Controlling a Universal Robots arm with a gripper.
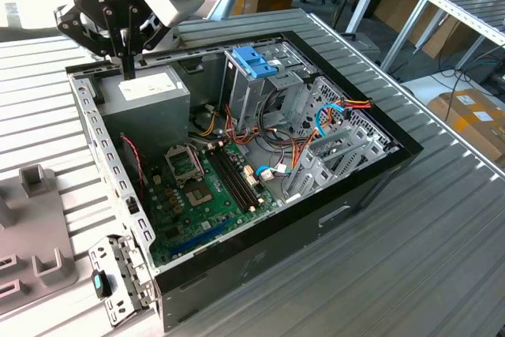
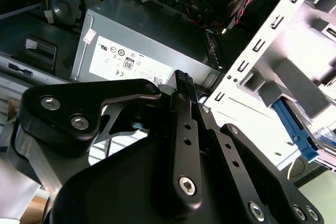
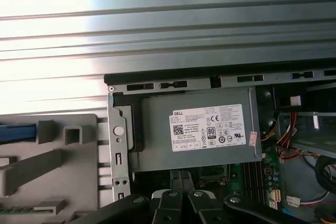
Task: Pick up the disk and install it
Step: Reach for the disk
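The disk is in the grey holder beside the case. My gripper (image 1: pixel 126 71) hangs over the back corner of the open computer case (image 1: pixel 331 219), at the exterior view's left, just above the grey power-supply box (image 1: pixel 146 91). Its two black fingers (image 2: pixel 181 78) are pressed together with nothing between them. In the first wrist view the gripper (image 3: pixel 181 178) points down at the near edge of the power-supply box (image 3: pixel 194 129). The metal drive cage with the blue handle (image 1: pixel 255 61) stands at the back middle of the case.
A grey moulded holder (image 1: pixel 35 222) lies left of the case, with the disk's blue caddy (image 3: pixel 17 132) showing at its edge. The motherboard (image 1: pixel 205 187) and loose cables (image 1: pixel 276 171) fill the case floor. The case's perforated wall (image 1: pixel 102 147) runs beside the gripper. A ribbed metal table (image 1: pixel 426 258) surrounds everything.
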